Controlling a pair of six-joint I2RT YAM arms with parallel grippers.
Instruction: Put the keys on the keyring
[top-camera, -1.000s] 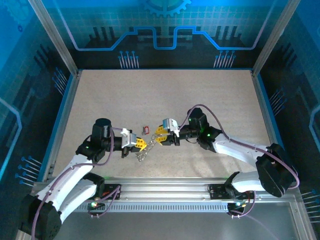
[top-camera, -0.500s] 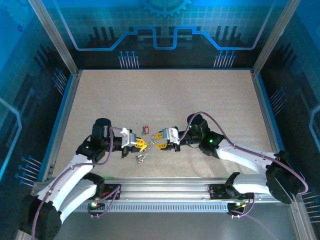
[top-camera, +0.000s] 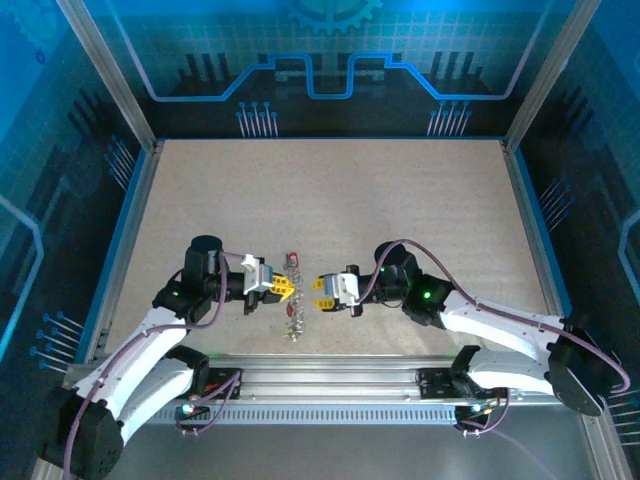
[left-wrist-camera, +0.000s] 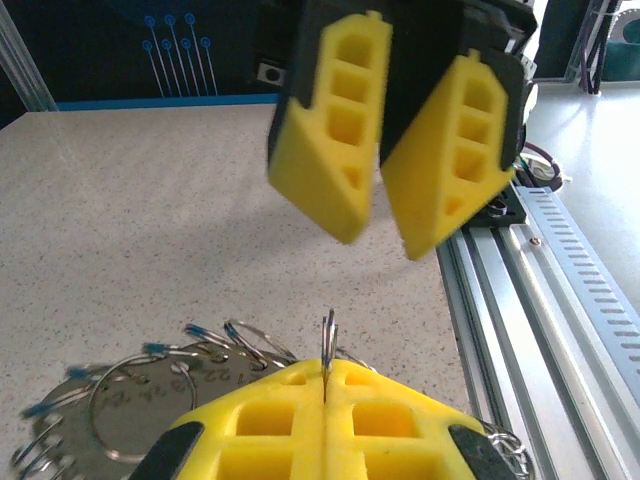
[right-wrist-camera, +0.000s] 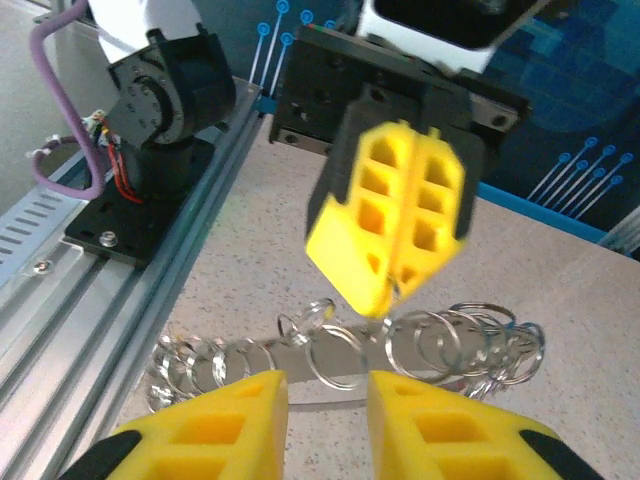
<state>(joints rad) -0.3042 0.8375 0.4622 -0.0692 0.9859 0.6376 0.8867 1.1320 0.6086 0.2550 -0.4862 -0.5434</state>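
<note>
The left tool (top-camera: 287, 288) is fully closed, its yellow fingertips pressed flat together on one thin wire loop of the keyring (top-camera: 293, 315); in the left wrist view that loop stands on edge out of the seam between the pads (left-wrist-camera: 327, 352); in the right wrist view the same tool (right-wrist-camera: 388, 298) points nearly level towards the right tool with the rings directly under its tips. The right tool (top-camera: 317, 293) faces it tip to tip, close but apart; its fingers (right-wrist-camera: 250, 420) stand a little way open with nothing between them. The keyring is a string of linked silver rings (right-wrist-camera: 350, 350) hanging in the air from the left tool, between the two tools, running from the far side towards the near rail; a round metal disc (left-wrist-camera: 130, 410) sits among the rings. A small red tag (top-camera: 293, 257) lies at the far end of the string; whether it is joined to it I cannot tell.
</note>
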